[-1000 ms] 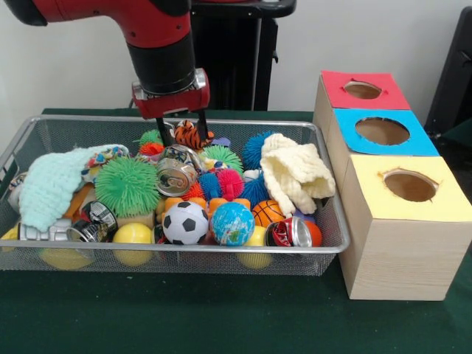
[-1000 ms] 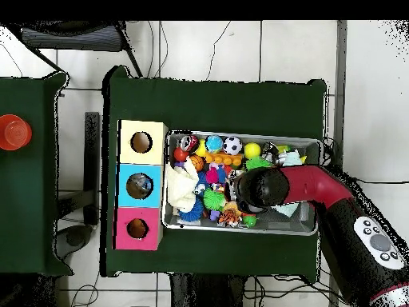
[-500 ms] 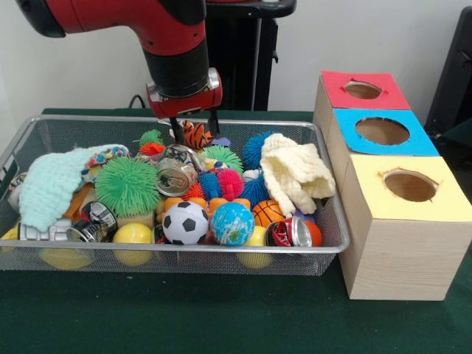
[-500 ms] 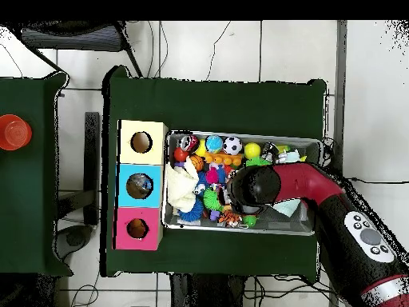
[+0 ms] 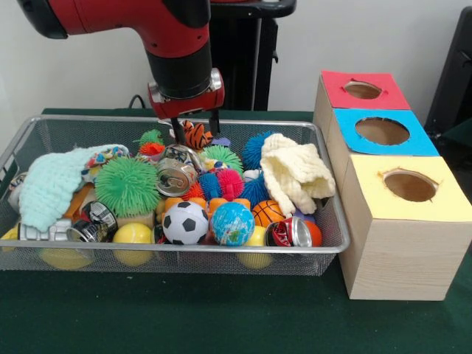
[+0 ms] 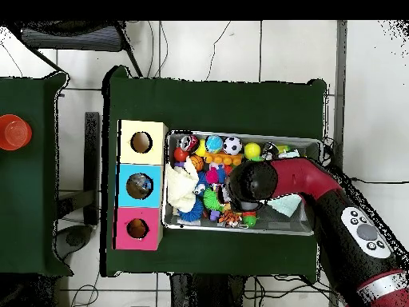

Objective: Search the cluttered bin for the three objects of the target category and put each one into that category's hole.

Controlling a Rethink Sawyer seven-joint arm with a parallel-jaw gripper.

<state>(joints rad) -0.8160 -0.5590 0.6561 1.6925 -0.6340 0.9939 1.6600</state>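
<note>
Presently, item one: gripper, two dark fingers spread apart on either side of the striped orange tiger toy, tips lower than its top; whether the pads press it cannot be told. The toy sits at the far wall of the wire bin, behind the upturned silver can.

Item two, partly concealed: in the overhead view the red arm covers the gripper and the middle of the bin; the toy shows only as an orange scrap at the arm's edge. A second can lies half-buried at the bin's near wall beside the basketball. Yellow balls on either side of the soccer ball are seen partly through the mesh.

Item three, clearances: cream knitted cloth drapes near the bin's wall closest to the three-hole box. Red hole, blue hole and yellow hole stand uncovered. Green tabletop before the bin is bare.
</note>
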